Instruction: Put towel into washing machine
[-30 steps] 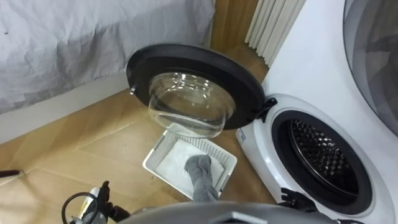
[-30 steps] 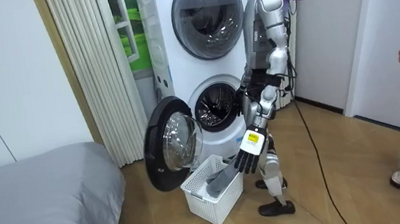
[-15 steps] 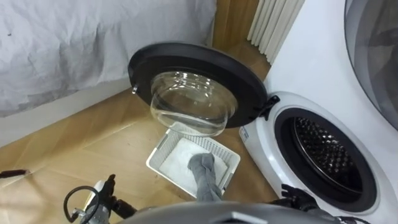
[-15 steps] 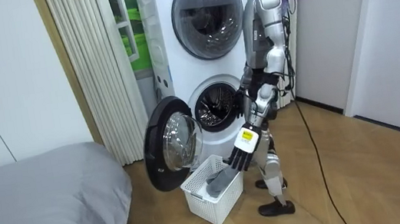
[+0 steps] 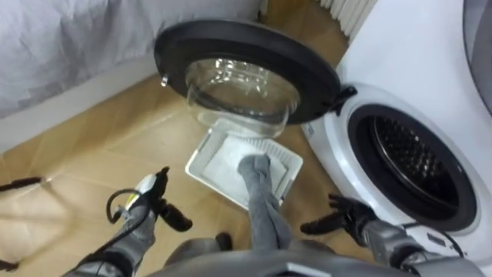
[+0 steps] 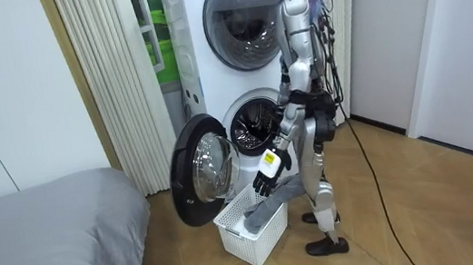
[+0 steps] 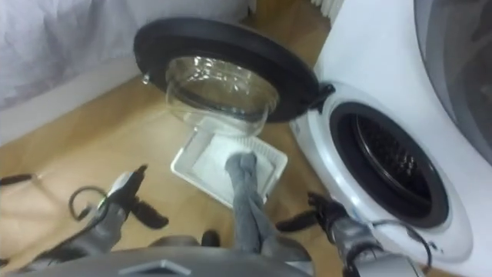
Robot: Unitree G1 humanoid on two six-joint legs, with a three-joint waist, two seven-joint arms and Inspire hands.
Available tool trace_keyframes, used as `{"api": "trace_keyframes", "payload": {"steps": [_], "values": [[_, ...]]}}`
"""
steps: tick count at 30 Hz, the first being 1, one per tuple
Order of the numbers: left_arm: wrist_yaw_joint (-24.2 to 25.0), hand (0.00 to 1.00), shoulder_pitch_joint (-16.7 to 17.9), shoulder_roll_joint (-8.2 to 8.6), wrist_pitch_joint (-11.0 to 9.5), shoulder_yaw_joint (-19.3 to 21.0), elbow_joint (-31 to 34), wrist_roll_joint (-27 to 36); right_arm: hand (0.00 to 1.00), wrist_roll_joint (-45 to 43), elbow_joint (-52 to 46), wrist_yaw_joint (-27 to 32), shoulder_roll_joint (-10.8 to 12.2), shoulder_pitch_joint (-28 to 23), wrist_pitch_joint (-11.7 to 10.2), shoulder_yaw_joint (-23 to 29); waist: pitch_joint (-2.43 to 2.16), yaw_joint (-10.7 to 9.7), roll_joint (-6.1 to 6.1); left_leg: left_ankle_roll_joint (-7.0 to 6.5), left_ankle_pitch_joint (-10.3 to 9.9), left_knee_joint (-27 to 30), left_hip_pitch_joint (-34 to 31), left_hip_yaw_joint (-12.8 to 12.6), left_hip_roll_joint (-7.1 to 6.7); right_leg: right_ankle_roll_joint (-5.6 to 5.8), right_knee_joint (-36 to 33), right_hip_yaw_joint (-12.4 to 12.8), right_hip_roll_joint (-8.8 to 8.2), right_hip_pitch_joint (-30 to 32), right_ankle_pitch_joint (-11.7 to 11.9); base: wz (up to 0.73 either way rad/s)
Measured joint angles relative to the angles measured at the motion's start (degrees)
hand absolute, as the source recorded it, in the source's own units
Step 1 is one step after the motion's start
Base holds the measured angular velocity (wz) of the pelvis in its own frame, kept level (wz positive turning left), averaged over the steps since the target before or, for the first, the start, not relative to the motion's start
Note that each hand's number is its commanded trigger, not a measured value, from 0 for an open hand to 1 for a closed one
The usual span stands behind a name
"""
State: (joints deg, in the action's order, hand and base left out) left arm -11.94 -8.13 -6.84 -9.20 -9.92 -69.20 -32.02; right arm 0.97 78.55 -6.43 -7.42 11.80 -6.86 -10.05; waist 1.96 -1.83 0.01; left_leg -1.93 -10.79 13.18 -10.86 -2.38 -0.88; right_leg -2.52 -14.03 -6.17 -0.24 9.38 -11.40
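Observation:
A grey towel hangs over the near rim of a white basket on the floor, one end inside it. Just to the right is the lower washing machine, its drum empty and its round door swung wide open above the basket. My left hand hovers left of the towel, open and holding nothing. My right hand is spread open below the drum mouth, right of the towel. In the room view I stand beside the basket, with my left hand just above the towel.
A second machine is stacked on the lower one. A bed with a grey cover fills the room view's left, close beside the open door. Wooden floor lies around the basket.
The eye view has tipped downward and both hands have come into it. In the room view my left hand has moved toward the basket. The person at the right edge has left.

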Motion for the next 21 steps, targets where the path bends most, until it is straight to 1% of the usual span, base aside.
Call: {"api": "trace_keyframes", "payload": {"steps": [1,2,3,4,5,6,7,8,10,11,12,13,14,15,16,17,18,19,20,21], "values": [[-0.5,0.0,-1.4,0.02,-0.1,-0.7,-0.2,-0.2,0.0,-0.7,0.2,0.0,0.4,1.1,0.0,0.0,0.29,-0.4,0.0,0.0,0.0,0.8,-1.8,0.1,0.15,0.0,-1.4,0.1,0.08,2.1,0.0,0.0],[-0.8,0.0,-2.0,0.03,-0.1,-1.1,-0.2,-0.2,0.0,-0.9,0.2,0.0,0.5,1.7,-0.1,0.0,0.53,-0.4,0.14,0.01,0.0,1.2,-2.6,0.3,0.24,0.0,-2.3,-0.1,0.12,3.3,0.0,0.0],[-1.2,0.0,-3.5,0.23,-0.1,-2.2,-0.5,-0.3,0.0,-1.0,0.2,0.1,0.5,2.7,-0.2,-0.1,1.17,-0.5,0.46,0.03,0.1,1.9,-4.1,0.8,0.5,-0.01,-5.2,-0.5,-0.01,5.9,0.0,0.0],[-1.4,0.0,-4.9,0.69,-0.1,-3.4,-0.7,-0.3,0.0,-0.9,0.2,0.6,0.4,3.4,-0.7,-0.2,1.59,-0.6,0.97,0.0,0.1,2.6,-5.7,1.2,0.61,0.06,-9.3,-1.4,-0.41,9.4,-0.1,-0.04],[-1.5,0.0,-5.6,0.81,-0.2,-4.1,-0.8,-0.3,0.0,-0.9,0.2,0.9,0.4,3.8,-0.9,-0.3,1.9,-0.5,1.13,-0.02,0.1,2.8,-6.3,1.2,0.62,0.12,-11.7,-1.9,-0.75,11.5,-0.1,-0.08],[-1.5,0.0,-7.2,0.96,-0.5,-5.0,-1.2,-1.3,0.0,-0.6,0.2,1.4,0.5,4.7,-1.2,-1.2,2.36,-0.5,1.04,-0.03,0.1,3.9,-8.1,1.2,0.44,0.33,-15.5,-2.3,-1.61,15.0,-0.3,-0.13],[-1.5,0.0,-8.9,1.05,-0.7,-5.3,-1.8,-2.8,0.0,-0.4,0.2,1.5,0.5,5.8,-1.2,-1.7,2.58,-0.3,0.85,-0.01,0.1,5.8,-10.9,1.0,0.09,0.32,-17.8,-2.6,-2.24,17.2,-0.3,-0.12],[-1.5,0.0,-9.7,1.03,-0.8,-5.6,-1.9,-3.5,0.0,-0.4,0.2,1.5,0.6,6.4,-1.2,-1.8,2.67,-0.3,0.83,0.0,0.1,7.0,-12.4,0.8,0.01,0.3,-18.1,-2.8,-2.38,18.3,-0.3,-0.06],[-1.6,0.0,-12.3,0.95,-0.8,-6.1,-1.8,-5.8,0.0,-0.6,-0.5,1.7,0.6,8.0,-1.2,-2.3,2.82,-0.4,0.7,0.01,0.1,10.9,-18.4,-0.3,0.06,0.3,-20.0,-3.1,-2.78,23.0,-0.3,0.07],[-1.6,0.0,-13.1,0.9,-0.8,-6.2,-1.7,-6.5,0.0,-0.6,-0.7,1.8,0.6,8.5,-1.2,-2.3,2.86,-0.6,0.64,-0.01,0.1,11.6,-19.7,-0.7,0.09,0.3,-20.6,-3.0,-2.87,24.3,-0.3,0.18],[-1.9,0.0,-15.1,0.77,-0.8,-6.6,-1.6,-8.0,0.0,-0.5,-0.9,2.0,0.5,9.4,-1.2,-2.6,2.96,-0.8,0.61,-0.02,0.1,13.4,-23.0,-0.7,0.22,0.3,-21.6,-2.5,-2.76,27.1,-0.3,0.15],[-2.5,0.0,-16.4,0.55,-0.8,-7.7,-1.6,-9.0,0.0,-0.1,-1.2,2.1,0.5,10.5,-1.2,-3.1,3.35,-0.8,0.29,-0.15,0.0,15.6,-26.0,-0.6,0.22,0.3,-24.6,-2.4,-3.18,30.7,-0.3,0.12],[-2.9,0.0,-17.5,0.42,-0.7,-8.5,-1.5,-9.4,0.0,0.6,-1.3,2.2,0.4,11.1,-1.3,-3.8,3.53,-0.8,0.08,-0.17,-0.2,16.8,-27.4,-0.6,0.13,0.3,-26.9,-2.4,-3.58,32.6,-0.3,0.08],[-3.6,0.0,-18.6,0.24,-0.7,-9.9,-1.1,-10.8,0.0,2.0,-2.0,2.6,0.4,11.8,-1.3,-5.1,3.67,-0.9,0.09,-0.36,-1.1,19.8,-30.5,-0.5,0.16,0.29,-30.8,-2.3,-4.01,36.2,-0.3,0.09],[-4.4,0.0,-19.6,0.11,-0.7,-11.6,-0.5,-11.7,0.0,3.4,-3.2,3.1,0.4,12.0,-1.6,-6.2,3.8,-0.9,0.14,-0.3,-2.0,23.8,-33.9,-0.3,0.27,0.29,-34.0,-1.6,-4.07,39.6,-0.3,0.08],[-4.8,0.0,-20.1,0.11,-0.7,-12.1,-0.2,-12.3,0.0,3.8,-3.6,3.3,0.4,12.3,-1.9,-6.7,3.94,-0.9,0.34,-0.16,-2.3,25.8,-35.7,-0.4,0.47,0.28,-35.1,-1.4,-3.97,40.9,-0.3,-0.04],[-5.6,0.0,-21.1,0.11,-0.7,-13.1,0.2,-12.6,0.0,4.2,-4.1,3.3,0.4,13.3,-2.0,-7.4,4.24,-0.9,0.67,0.17,-2.6,29.1,-39.1,-1.1,1.26,-0.23,-35.7,-1.5,-3.52,42.9,-0.7,-0.14],[-6.2,0.0,-22.2,0.11,-0.7,-13.5,0.4,-12.6,0.0,4.4,-5.1,3.3,0.3,14.1,-2.0,-8.3,4.27,-1.2,0.63,0.26,-2.6,31.3,-42.2,-2.3,1.88,-0.91,-36.2,-1.5,-3.42,45.0,-1.5,-0.17],[-6.5,0.0,-22.8,0.1,-0.7,-13.7,0.3,-12.7,0.0,4.6,-5.5,3.2,0.3,14.5,-2.2,-8.8,4.28,-1.3,0.62,0.28,-2.7,32.1,-43.7,-2.7,2.13,-1.22,-36.7,-1.5,-3.36,46.2,-1.9,-0.16],[-6.8,0.0,-24.2,-0.04,-0.7,-14.7,0.3,-12.7,0.0,5.4,-5.9,3.2,0.3,15.5,-2.3,-9.5,4.29,-1.8,0.61,0.11,-3.0,33.8,-46.6,-3.5,2.59,-1.8,-37.1,-1.5,-3.24,48.4,-2.7,-0.16]]}}
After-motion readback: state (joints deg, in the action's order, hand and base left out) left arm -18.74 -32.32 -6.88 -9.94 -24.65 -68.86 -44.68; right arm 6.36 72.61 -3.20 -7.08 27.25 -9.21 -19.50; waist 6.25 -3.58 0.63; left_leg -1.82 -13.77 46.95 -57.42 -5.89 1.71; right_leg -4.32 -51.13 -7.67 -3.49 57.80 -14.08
